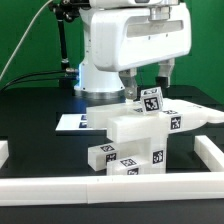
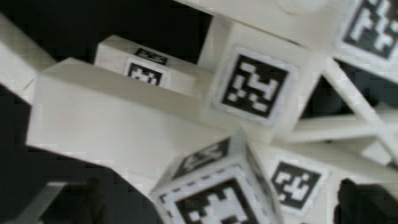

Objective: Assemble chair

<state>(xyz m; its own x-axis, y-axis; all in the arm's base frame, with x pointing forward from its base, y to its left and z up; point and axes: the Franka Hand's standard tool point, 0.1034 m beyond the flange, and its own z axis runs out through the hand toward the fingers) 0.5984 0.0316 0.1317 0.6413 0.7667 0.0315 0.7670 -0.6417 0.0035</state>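
Exterior view, read from its left: a short stub of the low white rim wall (image 1: 5,152) stands at the edge of the black worktop (image 1: 40,145); beyond it the marker board (image 1: 72,122) lies flat, its far end hidden behind the parts. The unfinished chair (image 1: 135,130) occupies the centre of the worktop as a loose cluster of matte white blocks with black-and-white square tags. A thick slab (image 1: 125,124) forms the middle of the cluster; tagged square-section pieces (image 1: 128,165) lie low in front of it, toward the near run of the rim wall; 1 upright block (image 1: 150,100) rises above the slab, tag toward the camera; a tapering bar (image 1: 200,115) reaches out to the exterior view's right, above another run of the rim wall. The white arm (image 1: 125,45) stands behind and above the cluster; its claw (image 1: 147,82) hangs over the upright block with its 2 dark fingers (image 1: 129,90) spread wide, 1 to each side; whether either finger touches the block cannot be told.

Wrist view: a large tagged face (image 2: 258,85) fills the centre beside a plain white surface (image 2: 107,110); further tagged pieces crowd close by; the claw's dark fingers show at the bottom left and bottom right corners.
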